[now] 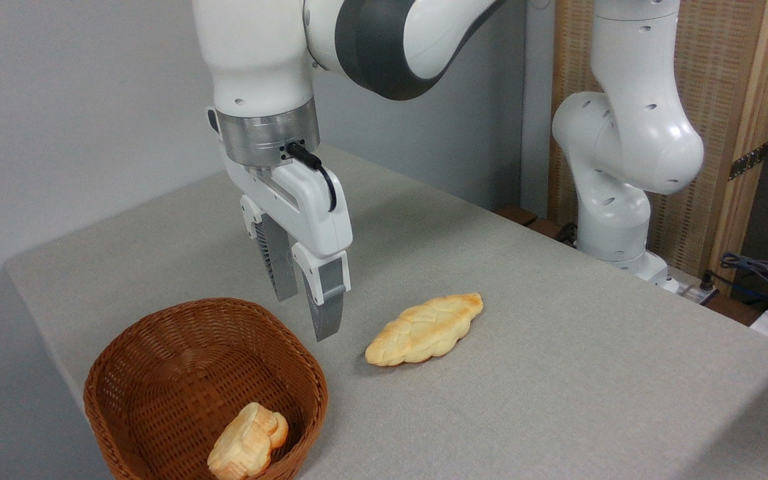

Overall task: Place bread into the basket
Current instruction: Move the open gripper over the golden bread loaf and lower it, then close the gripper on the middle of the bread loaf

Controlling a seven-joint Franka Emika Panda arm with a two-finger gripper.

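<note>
Inside basket (157, 347): chunky bread piece (249, 443); bread (424, 330) on table (557, 373).

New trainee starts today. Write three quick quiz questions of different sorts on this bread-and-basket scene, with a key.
1. True or false: the long braided bread lies inside the basket.
2. What already sits in the basket: A) a small bread piece, B) a cup, C) nothing?
3. Fill in: the gripper hangs open, holding ____.

Key: 1 false, it lies on the table; 2 A; 3 nothing.
</note>
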